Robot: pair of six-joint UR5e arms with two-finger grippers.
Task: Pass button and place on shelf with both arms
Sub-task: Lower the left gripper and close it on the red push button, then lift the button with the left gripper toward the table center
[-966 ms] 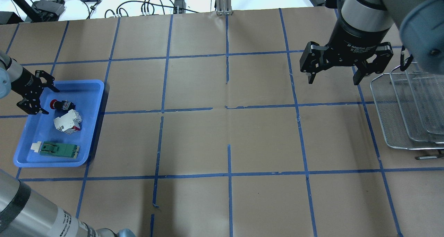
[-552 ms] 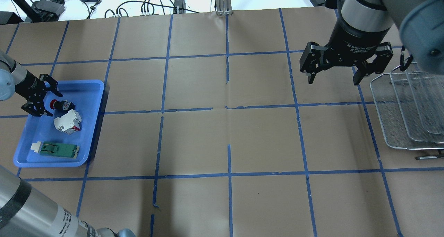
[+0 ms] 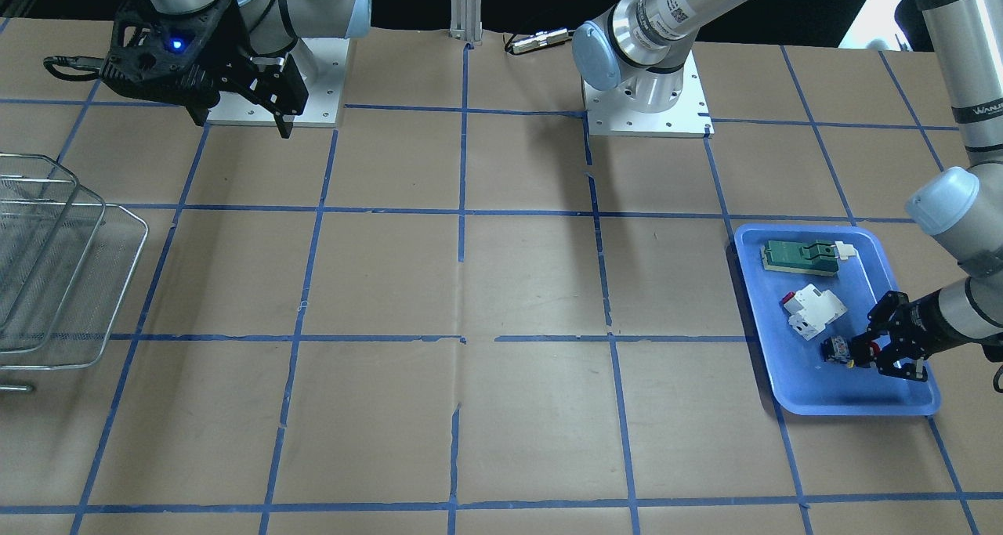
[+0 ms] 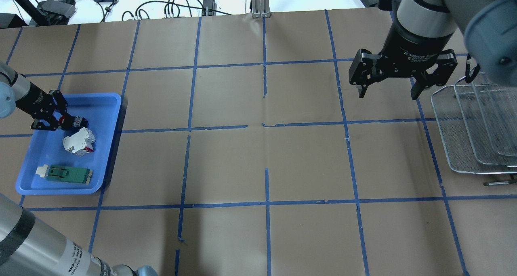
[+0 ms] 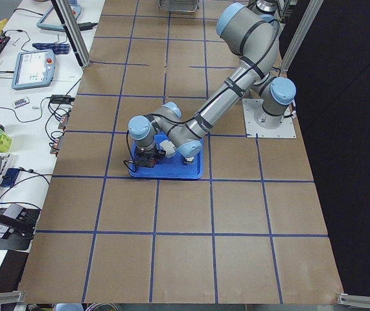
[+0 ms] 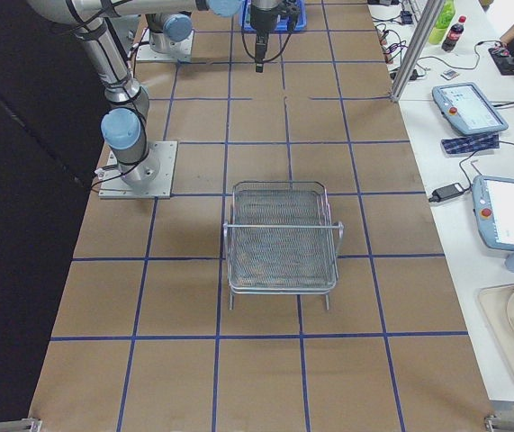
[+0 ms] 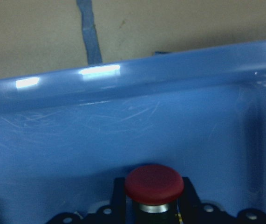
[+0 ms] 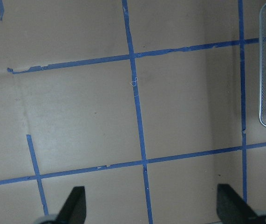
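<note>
The button (image 4: 76,121) lies in the blue tray (image 4: 111,102), its red cap pointing to the tray's left side. My left gripper (image 4: 59,120) is low in the tray with its fingers closing on the red cap end. The left wrist view shows the red cap (image 7: 154,182) right between the fingers. The front view shows the button (image 3: 837,351) at the left gripper (image 3: 862,355) too. My right gripper (image 4: 387,92) is open and empty, hanging above the table just left of the wire-mesh shelf (image 4: 464,146). The shelf also shows in the right view (image 6: 282,234).
A white block with a red tab (image 4: 78,142) and a flat green part (image 4: 68,174) lie in the same tray, just nearer the robot than the button. Cables and devices lie beyond the table's far edge. A thin metal rod (image 4: 499,183) by the shelf is one of its legs.
My left gripper has come down into the tray towards the button and its fingers are closing from wide open onto the red cap. The right arm has not moved.
</note>
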